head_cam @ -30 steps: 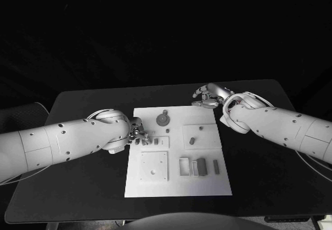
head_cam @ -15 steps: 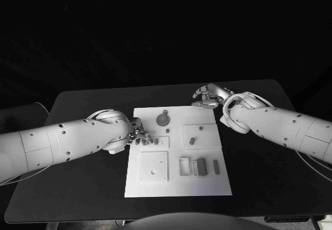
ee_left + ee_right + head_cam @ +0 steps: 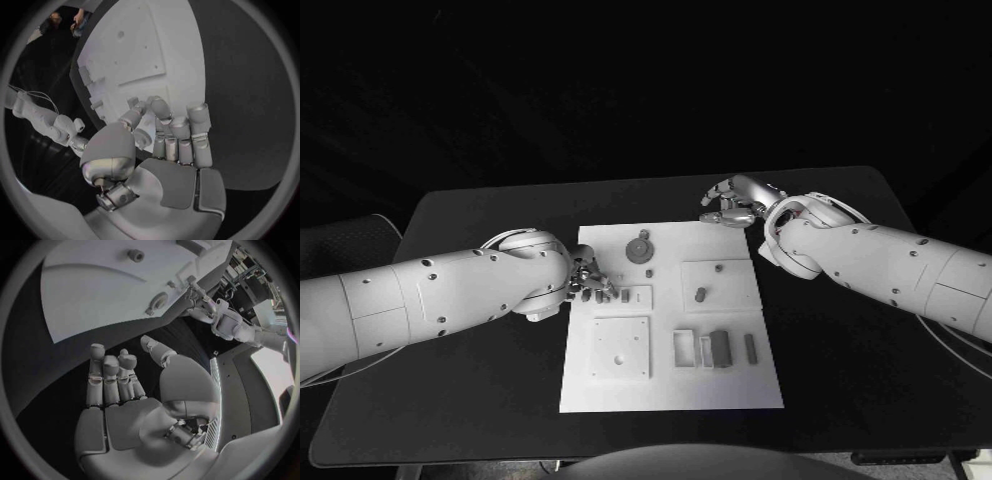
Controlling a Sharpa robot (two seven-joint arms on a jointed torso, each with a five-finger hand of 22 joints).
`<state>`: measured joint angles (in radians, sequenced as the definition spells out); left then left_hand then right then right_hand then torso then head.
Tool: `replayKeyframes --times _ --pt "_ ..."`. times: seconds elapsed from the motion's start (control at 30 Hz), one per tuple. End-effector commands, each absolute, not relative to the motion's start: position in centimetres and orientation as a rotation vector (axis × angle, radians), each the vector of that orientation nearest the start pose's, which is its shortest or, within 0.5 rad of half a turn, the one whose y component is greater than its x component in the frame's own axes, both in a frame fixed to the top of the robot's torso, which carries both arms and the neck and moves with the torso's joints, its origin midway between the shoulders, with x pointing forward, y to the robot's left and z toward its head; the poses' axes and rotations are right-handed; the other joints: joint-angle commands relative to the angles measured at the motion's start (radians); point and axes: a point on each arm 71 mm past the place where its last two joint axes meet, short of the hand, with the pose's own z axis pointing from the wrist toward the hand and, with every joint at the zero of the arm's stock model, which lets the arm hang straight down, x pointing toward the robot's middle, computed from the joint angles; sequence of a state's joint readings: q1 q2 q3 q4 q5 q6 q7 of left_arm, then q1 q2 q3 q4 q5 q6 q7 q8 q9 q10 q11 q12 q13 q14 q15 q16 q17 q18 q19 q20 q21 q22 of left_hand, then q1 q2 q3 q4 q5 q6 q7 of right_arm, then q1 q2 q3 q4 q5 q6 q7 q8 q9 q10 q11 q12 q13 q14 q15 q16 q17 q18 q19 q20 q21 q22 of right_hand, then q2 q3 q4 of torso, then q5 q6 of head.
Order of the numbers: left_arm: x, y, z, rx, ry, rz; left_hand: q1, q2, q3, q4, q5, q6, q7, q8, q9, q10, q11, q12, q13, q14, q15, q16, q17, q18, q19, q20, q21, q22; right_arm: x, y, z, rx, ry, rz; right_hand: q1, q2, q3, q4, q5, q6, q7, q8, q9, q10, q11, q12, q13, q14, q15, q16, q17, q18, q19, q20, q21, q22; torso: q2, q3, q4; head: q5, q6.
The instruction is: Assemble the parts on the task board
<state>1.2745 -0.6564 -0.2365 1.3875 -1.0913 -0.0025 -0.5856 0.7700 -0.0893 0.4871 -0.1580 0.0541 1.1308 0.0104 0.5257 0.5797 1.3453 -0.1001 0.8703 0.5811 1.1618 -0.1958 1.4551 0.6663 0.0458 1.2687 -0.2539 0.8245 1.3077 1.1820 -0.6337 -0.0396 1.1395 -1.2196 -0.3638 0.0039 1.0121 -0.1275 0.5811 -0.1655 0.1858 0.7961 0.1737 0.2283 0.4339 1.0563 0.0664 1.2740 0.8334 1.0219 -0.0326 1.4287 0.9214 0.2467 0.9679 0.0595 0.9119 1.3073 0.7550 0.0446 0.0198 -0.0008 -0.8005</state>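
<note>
White, flat rectangular task board [image 3: 733, 385] carries your small grey parts [image 3: 720, 348]; left hand [image 3: 587, 281] and right hand [image 3: 733, 201] curl loosely, the right one holding nothing.

no readable text, no labels, no numbers, no brand marks on anything

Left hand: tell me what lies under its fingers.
The left hand hovers at the task board's left edge, beside a small slotted part. Its curled fingers cover the board beneath; whether they pinch anything cannot be told.
</note>
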Motion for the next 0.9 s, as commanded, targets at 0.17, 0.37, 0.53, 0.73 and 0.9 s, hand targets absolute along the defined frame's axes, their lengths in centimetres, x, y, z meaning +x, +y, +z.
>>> replayKeyframes --times 0.17,0.37,0.53,0.73,0.9 --pt "48.9 17.9 -26.0 -0.158 2.307 -0.252 -0.016 -0.008 -0.002 0.012 -0.004 -0.003 -0.001 0.005 -0.003 0.004 0.002 0.001 -0.001 0.006 -0.006 -0.006 0.002 0.032 0.002 -0.005 -0.003 0.011 54.7 -20.7 -21.4 0.094 1.673 0.665 -0.008 -0.002 0.001 0.005 0.005 -0.002 0.006 0.005 -0.001 -0.006 0.000 0.004 -0.002 -0.003 -0.006 0.004 -0.002 0.015 -0.007 -0.002 -0.004 0.009 0.000 -0.0001 0.0003 0.000 0.001" --pt "48.9 17.8 -26.0 -0.173 2.307 -0.267 -0.023 -0.029 -0.002 0.024 -0.004 -0.005 -0.002 0.007 -0.005 0.004 0.001 0.002 -0.001 0.007 -0.006 -0.006 0.004 0.033 0.003 -0.006 -0.004 0.011 54.7 -20.6 -21.4 0.094 1.673 0.666 -0.008 -0.002 0.001 0.005 0.005 -0.002 0.006 0.005 -0.001 -0.006 0.000 0.004 -0.002 -0.003 -0.006 0.004 -0.002 0.015 -0.007 -0.002 -0.004 0.009 0.000 -0.0003 0.0003 0.000 0.002" --pt "49.0 17.9 -25.9 -0.193 2.293 -0.275 -0.039 -0.060 0.003 0.052 -0.005 -0.005 -0.003 0.011 -0.007 0.004 0.000 0.003 -0.001 0.007 -0.007 -0.006 0.007 0.034 0.004 -0.007 -0.005 0.011 54.7 -20.7 -21.4 0.094 1.673 0.666 -0.007 -0.002 0.002 0.005 0.005 -0.002 0.006 0.005 -0.001 -0.006 0.000 0.004 -0.002 -0.003 -0.006 0.004 -0.002 0.015 -0.007 -0.002 -0.004 0.009 0.000 0.0006 0.0002 0.000 0.005" --pt "49.2 18.6 -25.8 -0.273 2.268 -0.301 -0.032 -0.060 0.010 0.056 -0.005 -0.020 0.002 0.007 -0.011 -0.007 0.004 -0.005 -0.004 -0.002 -0.004 -0.016 0.004 0.035 -0.003 -0.007 -0.011 0.009 54.7 -20.8 -21.4 0.096 1.672 0.662 -0.007 -0.001 0.002 0.004 0.005 -0.002 0.006 0.005 -0.001 -0.006 0.000 0.004 -0.002 -0.002 -0.006 0.004 -0.002 0.015 -0.007 -0.002 -0.004 0.009 0.000 0.0011 0.0003 -0.004 0.010" --pt "49.3 19.0 -25.4 -0.322 2.232 -0.328 -0.020 -0.055 0.010 0.051 -0.005 -0.046 0.013 -0.001 -0.018 -0.029 0.015 -0.023 -0.013 -0.020 0.006 -0.038 -0.003 0.032 -0.024 -0.004 -0.028 0.003 54.7 -20.9 -21.4 0.096 1.671 0.663 -0.006 -0.001 0.002 0.004 0.005 -0.002 0.006 0.005 -0.002 -0.006 0.000 0.004 -0.002 -0.002 -0.006 0.004 -0.002 0.015 -0.006 -0.002 -0.004 0.009 0.000 0.0011 -0.0002 -0.005 0.021"
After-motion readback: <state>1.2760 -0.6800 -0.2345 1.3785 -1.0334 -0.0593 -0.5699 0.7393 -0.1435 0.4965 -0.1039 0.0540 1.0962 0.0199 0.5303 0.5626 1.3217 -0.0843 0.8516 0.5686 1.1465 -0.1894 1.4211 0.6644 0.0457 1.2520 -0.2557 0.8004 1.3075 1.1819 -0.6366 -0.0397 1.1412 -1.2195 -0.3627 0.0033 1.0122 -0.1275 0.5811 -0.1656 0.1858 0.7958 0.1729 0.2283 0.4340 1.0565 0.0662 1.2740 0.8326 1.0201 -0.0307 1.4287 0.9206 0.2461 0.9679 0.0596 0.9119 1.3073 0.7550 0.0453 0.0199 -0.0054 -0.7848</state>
